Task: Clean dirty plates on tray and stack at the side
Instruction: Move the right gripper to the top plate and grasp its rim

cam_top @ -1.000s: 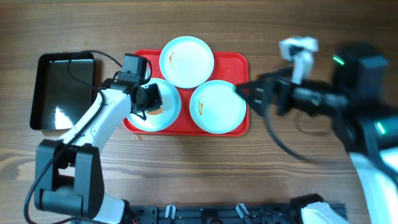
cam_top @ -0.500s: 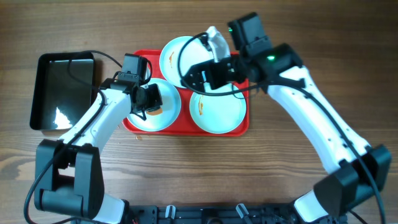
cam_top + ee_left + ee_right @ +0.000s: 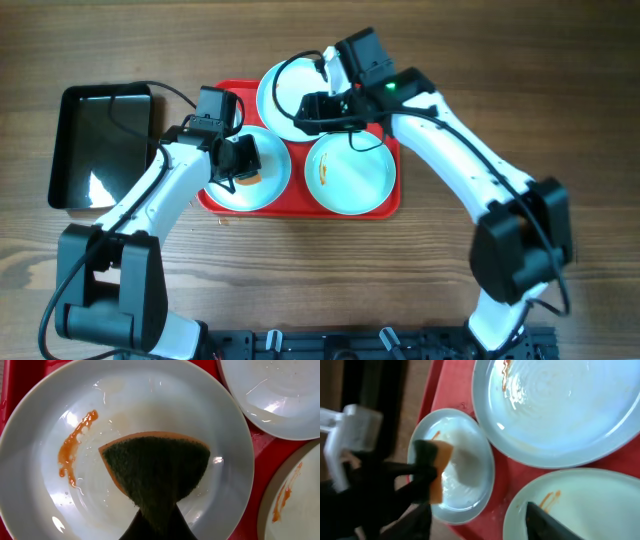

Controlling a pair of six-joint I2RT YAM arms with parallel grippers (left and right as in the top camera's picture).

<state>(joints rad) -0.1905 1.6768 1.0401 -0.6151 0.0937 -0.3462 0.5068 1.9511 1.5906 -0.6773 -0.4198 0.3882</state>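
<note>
While pinching the sponge [image 3: 155, 467] tight between fully closed fingers, holding it with the left end effector [image 3: 245, 165] above the near-left plate [image 3: 45, 510], with the green scouring face turned up in the left wrist view and an orange edge showing along its top. Leaving an orange-brown smear [image 3: 75, 447] lying near the sponge on that plate's whitish centre, apart from it. Hanging the right end effector [image 3: 300, 112] over the far plate [image 3: 272, 112], with fingers standing apart and gripping nothing. Showing, in the right wrist view, the two dark fingers [image 3: 547, 522] at the bottom of the picture, with only red tray and plate rims visible between them. Carrying all three plates on the red tray [image 3: 298, 206]: the near-left one under the sponge, the far one at the back middle, and the near-right plate [image 3: 355, 185] just beside the first. Lying with rims very close together, though whether touching cannot be told. Bearing a thin orange streak [image 3: 322, 172] on the left part of the near-right plate and a fainter mark [image 3: 277, 97] on the far plate. Resting the tray flat on the wooden tabletop [image 3: 520, 50], with a black tray [image 3: 100, 150] lying to its left, near it but apart.
</note>
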